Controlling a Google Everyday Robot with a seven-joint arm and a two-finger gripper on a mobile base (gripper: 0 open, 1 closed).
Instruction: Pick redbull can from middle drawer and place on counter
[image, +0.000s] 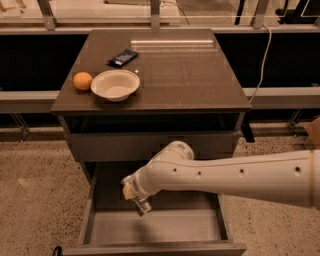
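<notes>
The middle drawer (100, 231) is pulled open at the bottom of the grey cabinet. My white arm reaches in from the right. My gripper (138, 202) hangs over the drawer's left half, above its floor. It is shut on the redbull can (142, 207), a small shiny silver object that sticks out below the wrist and is held clear of the drawer floor. Most of the can is hidden by the gripper. The counter (185, 70) is the dark brown glossy top slab above.
On the counter's left part stand a white bowl (115, 84), an orange (82, 80) beside it and a flat dark packet (123, 57) behind them. A shallower drawer front (150, 145) sits just above the gripper. A cable (262, 55) hangs at the right.
</notes>
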